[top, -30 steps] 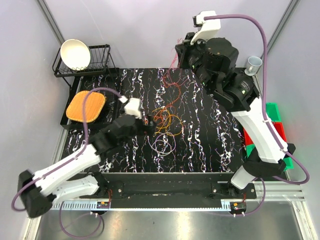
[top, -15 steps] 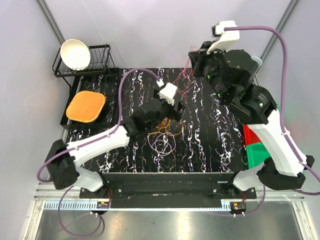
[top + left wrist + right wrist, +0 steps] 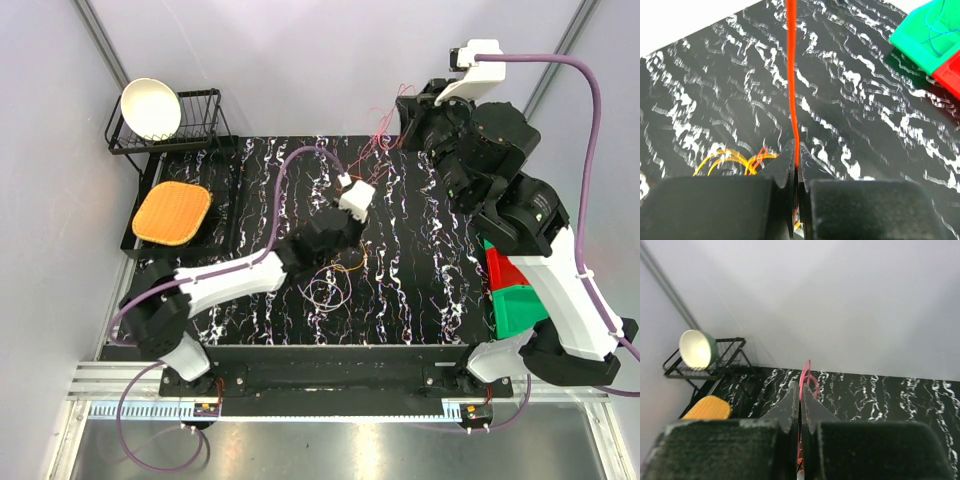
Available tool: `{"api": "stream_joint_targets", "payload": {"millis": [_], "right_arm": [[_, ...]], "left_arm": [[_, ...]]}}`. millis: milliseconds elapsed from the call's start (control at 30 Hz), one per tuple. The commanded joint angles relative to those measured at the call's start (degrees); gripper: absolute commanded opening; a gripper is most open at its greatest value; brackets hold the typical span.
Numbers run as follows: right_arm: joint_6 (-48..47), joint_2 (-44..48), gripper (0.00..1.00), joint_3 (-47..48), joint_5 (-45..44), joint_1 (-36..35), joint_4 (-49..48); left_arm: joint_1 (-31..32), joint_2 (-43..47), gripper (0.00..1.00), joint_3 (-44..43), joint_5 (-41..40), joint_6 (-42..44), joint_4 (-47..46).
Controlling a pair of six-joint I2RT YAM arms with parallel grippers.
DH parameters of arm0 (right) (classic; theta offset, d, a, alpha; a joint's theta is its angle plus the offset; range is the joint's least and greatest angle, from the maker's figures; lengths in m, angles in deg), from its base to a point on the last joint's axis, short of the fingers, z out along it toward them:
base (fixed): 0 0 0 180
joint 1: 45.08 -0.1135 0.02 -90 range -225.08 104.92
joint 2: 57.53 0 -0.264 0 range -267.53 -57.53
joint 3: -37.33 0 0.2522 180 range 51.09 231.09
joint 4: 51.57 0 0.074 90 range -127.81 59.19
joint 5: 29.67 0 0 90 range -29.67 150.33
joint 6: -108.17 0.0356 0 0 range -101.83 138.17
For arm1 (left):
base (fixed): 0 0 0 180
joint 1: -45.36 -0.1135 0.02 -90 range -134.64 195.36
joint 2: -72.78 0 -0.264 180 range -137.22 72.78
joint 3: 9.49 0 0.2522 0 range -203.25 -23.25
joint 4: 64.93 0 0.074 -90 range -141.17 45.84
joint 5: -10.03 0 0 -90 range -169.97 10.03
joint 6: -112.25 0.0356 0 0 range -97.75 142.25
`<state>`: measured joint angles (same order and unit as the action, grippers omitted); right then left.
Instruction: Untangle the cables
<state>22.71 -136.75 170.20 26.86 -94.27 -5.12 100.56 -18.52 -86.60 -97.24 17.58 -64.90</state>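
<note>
The cables lie on the black marbled table: orange-yellow loops [image 3: 335, 262] and pale purple loops [image 3: 322, 290] sit in a loose pile at the centre. A red cable [image 3: 380, 140] rises from there toward the back. My left gripper [image 3: 796, 149] is shut on the red cable [image 3: 791, 60], which runs taut and straight away from the jaws; the orange-yellow loops [image 3: 725, 157] lie below it on the left. My right gripper [image 3: 800, 386] is raised at the back right and shut on the red cable [image 3: 805, 369], which loops out past its fingertips. A thin blue cable [image 3: 934, 22] lies in the green bin.
A wire rack [image 3: 195, 125] holding a white bowl [image 3: 150, 108] stands at the back left, with an orange mat [image 3: 172, 212] in front of it. A green bin [image 3: 525, 305] and a red bin [image 3: 500, 270] sit at the table's right edge, under the right arm.
My left arm swung from the pile's left side toward the centre back, and its open jaws closed on the red cable. My right arm moved right, still shut on that cable.
</note>
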Motion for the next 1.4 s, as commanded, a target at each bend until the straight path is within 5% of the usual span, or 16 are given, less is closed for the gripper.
{"api": "stream_joint_targets", "payload": {"millis": [0,200,367,533,833,867,900,933,967,1167,1367], "right_arm": [[-2.69,0.03,0.00,1.56,-6.78,1.55,-2.45],[-3.48,-2.07,0.00,7.00,-6.69,5.59,-2.45],[-7.69,-4.54,0.00,15.69,-8.45,6.56,-2.45],[-9.19,-4.54,0.00,17.65,-9.68,6.56,-2.54],[-8.75,-1.20,0.00,3.87,-12.75,6.65,-3.24],[-8.84,-1.20,0.00,2.89,-13.10,6.74,-3.33],[-8.93,-0.94,0.00,2.01,-13.46,6.91,-3.24],[-8.93,-0.76,0.00,0.52,-14.07,7.17,-3.24],[-8.93,-0.67,0.00,-0.19,-14.42,7.79,-3.33],[-7.88,-0.41,0.00,-5.20,-14.34,10.95,-3.33],[-4.89,-1.29,0.00,-8.63,-13.02,15.70,-2.19]], "left_arm": [[0.35,11.05,0.00,9.96,-8.45,-1.92,-1.03],[-4.03,17.92,0.00,25.44,-14.01,-9.28,4.42],[-6.77,16.52,0.00,29.07,-12.52,-14.05,6.62],[-6.95,11.69,0.00,25.66,-12.34,-13.18,7.93],[-7.12,7.02,0.00,10.19,-8.74,-9.05,13.56],[-7.65,6.50,0.12,6.44,-8.04,-8.78,15.39],[-8.00,5.88,0.35,4.22,-7.34,-8.61,19.41],[-8.35,4.66,0.62,2.03,-6.64,-8.52,21.71],[-8.61,4.21,0.98,-2.00,-7.06,-8.52,24.08],[-9.14,3.68,0.99,-12.22,-11.80,-12.12,43.25],[-9.41,13.16,0.99,-6.02,-11.99,-15.36,53.37]]}}
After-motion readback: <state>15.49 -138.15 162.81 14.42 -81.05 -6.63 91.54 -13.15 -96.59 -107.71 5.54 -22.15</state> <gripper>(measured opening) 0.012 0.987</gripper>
